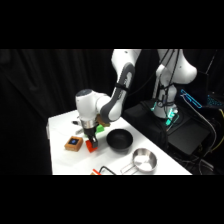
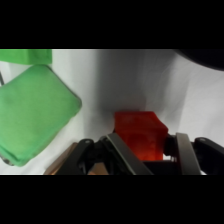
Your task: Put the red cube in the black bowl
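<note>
The red cube (image 1: 92, 146) sits on the white table (image 1: 65, 125), left of the black bowl (image 1: 119, 140). My gripper (image 1: 91, 141) comes straight down over the cube. In the wrist view the red cube (image 2: 140, 134) lies between the two fingers of my gripper (image 2: 150, 152). The left finger (image 2: 120, 150) is against the cube, and the right finger (image 2: 185, 152) is against its other side. The gripper is closed on the cube. The dark curve in the top right corner of the wrist view is the black bowl's rim (image 2: 200, 56).
An orange-brown block with a blue top (image 1: 73, 143) stands just left of the cube. A green object (image 2: 35, 115) lies close behind the gripper. A silver bowl with a handle (image 1: 144, 161) is at the front right, and a red-handled tool (image 1: 97, 171) lies at the front edge.
</note>
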Robot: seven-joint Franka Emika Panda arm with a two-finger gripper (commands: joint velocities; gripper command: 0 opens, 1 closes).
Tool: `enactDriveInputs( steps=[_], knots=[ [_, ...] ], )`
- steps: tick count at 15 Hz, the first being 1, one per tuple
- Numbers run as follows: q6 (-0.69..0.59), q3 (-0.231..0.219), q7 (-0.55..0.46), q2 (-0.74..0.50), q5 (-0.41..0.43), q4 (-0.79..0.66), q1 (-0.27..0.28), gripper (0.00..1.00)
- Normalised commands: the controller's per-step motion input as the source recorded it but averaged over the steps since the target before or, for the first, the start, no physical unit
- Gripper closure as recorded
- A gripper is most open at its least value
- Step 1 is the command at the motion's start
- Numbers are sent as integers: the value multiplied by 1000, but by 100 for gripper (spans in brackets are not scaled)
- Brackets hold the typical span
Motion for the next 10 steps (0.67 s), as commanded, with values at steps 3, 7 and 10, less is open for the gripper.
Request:
enactDriveInputs(
  steps=[3,7,10],
  knots=[
    [-356,-28,90,-418,28,-139,72,74],
    [-411,-17,58,-448,6,-187,76,74],
    [-228,-27,96,-452,-39,-279,89,74]
  ],
)
